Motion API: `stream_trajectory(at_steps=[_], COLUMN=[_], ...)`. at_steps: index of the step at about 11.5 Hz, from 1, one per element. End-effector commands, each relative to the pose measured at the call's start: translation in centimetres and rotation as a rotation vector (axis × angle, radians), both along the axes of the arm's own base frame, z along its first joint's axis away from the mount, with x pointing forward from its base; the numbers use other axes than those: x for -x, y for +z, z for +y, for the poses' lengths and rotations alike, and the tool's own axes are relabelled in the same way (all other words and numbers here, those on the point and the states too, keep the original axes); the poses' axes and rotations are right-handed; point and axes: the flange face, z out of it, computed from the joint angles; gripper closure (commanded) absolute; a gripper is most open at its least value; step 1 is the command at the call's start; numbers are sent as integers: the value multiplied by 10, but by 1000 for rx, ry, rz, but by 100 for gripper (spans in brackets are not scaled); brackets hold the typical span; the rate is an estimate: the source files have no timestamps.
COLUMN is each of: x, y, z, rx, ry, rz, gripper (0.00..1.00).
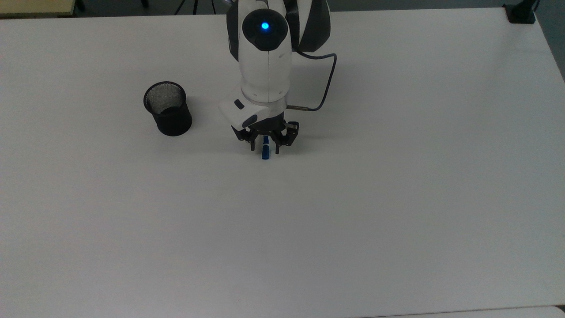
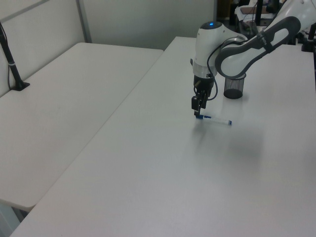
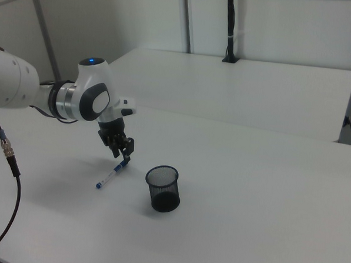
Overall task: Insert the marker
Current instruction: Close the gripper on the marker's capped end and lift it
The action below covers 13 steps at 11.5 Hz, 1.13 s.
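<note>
The marker (image 1: 265,152), a slim white whiteboard pen with a blue cap, lies flat on the white desk (image 1: 397,176). In the top view, left to right: a black mesh cup (image 1: 167,108), then the tool (image 1: 265,147), fingers apart astride the cap end. A good grasp lowers squarely, centring before closing.

Your end effector (image 1: 265,149) hangs low over the marker's (image 1: 265,152) blue end, fingers spread either side of it, bare table (image 1: 353,198) all around. The one obstacle is the black mesh cup (image 1: 168,108), upright, open-topped, well apart toward the top view's left. You have bare table between them.
</note>
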Motion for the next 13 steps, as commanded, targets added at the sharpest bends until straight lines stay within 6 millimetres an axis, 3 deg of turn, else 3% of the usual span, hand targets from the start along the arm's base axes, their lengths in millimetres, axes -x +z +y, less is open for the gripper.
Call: stream_trajectory(at_steps=[1, 5, 6, 7, 8, 10, 13], x=[1, 4, 5, 4, 3, 2, 12], y=[-16, -25, -27, -24, -14, 26, 120], z=[9, 15, 17, 14, 10, -8, -68], rx=[10, 45, 49, 49, 41, 34, 34], ry=[-10, 28, 35, 29, 15, -18, -79], rz=[-3, 8, 10, 5, -1, -44, -160], gripper=[54, 54, 69, 91, 100, 100, 100])
